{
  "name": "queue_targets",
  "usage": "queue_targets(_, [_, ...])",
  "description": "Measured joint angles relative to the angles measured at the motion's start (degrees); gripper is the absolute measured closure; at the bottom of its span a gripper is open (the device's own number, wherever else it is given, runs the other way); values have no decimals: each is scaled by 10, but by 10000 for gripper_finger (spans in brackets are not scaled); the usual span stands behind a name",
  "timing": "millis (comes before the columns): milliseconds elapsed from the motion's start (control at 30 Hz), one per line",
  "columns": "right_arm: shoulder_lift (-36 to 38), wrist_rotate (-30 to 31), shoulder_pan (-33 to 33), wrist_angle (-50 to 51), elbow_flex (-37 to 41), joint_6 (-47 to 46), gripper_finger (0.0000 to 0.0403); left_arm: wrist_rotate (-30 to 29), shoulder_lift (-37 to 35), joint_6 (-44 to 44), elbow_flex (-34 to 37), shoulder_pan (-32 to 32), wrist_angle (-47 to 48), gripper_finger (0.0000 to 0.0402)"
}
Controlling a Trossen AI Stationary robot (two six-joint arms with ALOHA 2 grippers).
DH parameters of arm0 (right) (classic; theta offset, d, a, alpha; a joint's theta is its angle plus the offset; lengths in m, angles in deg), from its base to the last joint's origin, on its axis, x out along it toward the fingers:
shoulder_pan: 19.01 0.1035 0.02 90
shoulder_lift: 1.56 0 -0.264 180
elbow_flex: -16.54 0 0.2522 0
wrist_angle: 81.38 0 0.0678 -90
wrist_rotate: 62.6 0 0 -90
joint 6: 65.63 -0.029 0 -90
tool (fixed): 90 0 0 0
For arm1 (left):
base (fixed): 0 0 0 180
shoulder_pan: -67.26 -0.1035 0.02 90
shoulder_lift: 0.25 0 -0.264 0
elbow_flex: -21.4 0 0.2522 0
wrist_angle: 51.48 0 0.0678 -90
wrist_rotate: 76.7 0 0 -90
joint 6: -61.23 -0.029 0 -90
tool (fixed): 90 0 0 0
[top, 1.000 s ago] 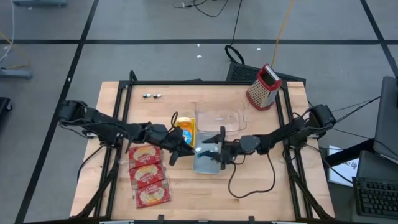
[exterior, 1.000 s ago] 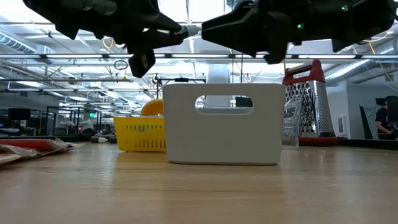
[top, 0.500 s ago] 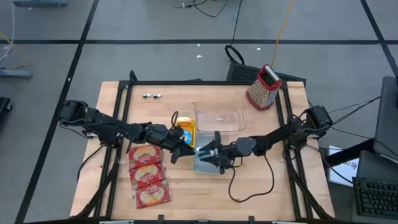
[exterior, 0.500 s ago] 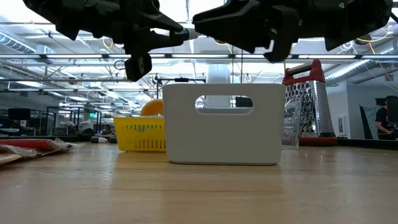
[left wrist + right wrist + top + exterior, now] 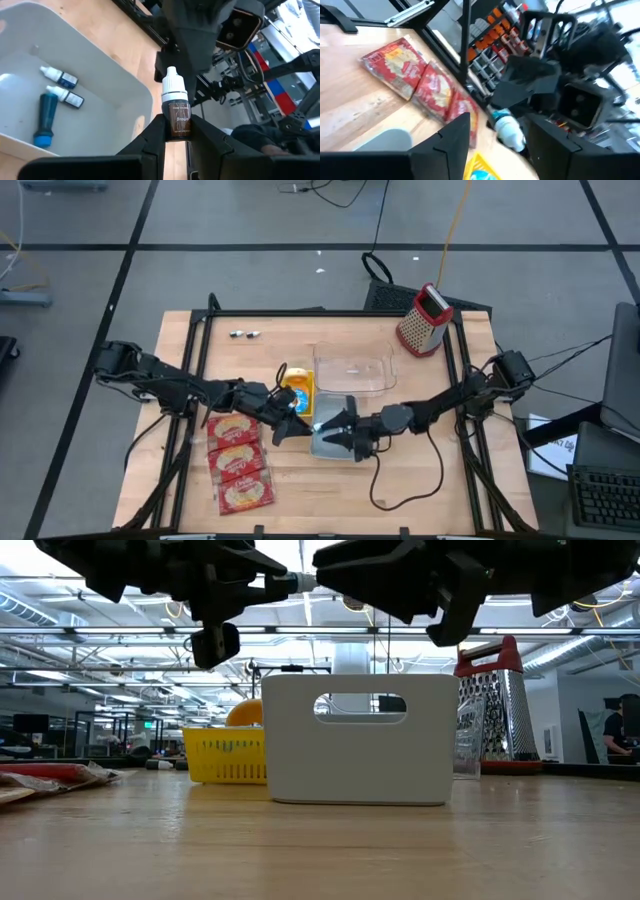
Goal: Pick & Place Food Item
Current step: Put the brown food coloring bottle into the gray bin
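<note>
Your left gripper (image 5: pixel 177 131) is clamped on one brown dropper bottle (image 5: pixel 176 110), held above the table at the white bin's (image 5: pixel 333 442) nine o'clock edge. Your right gripper (image 5: pixel 498 131) faces it with fingers apart either side of the bottle's white cap; contact cannot be confirmed. Inside the bin lie three small bottles (image 5: pixel 59 95). Count three red snack packets (image 5: pixel 240 461) at the table's seven o'clock, one yellow basket (image 5: pixel 298 394), one clear tub (image 5: pixel 352 370), and one grater (image 5: pixel 424 319) at two o'clock.
</note>
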Motion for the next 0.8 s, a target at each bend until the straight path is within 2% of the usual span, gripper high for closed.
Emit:
queue_targets(167, [0,5,-5,4,0,20,206,-5,7,0,0,-1,-6,328])
queue_targets(367, [0,4,-20,21,0,-15,196,12,52,7,0,-1,-58,328])
queue_targets(667, [0,1,-16,43,0,-29,217,55,66,-7,0,-10,-93,328])
queue_targets(800, [0,-1,-15,45,0,-66,238,67,66,-27,0,-18,-94,328])
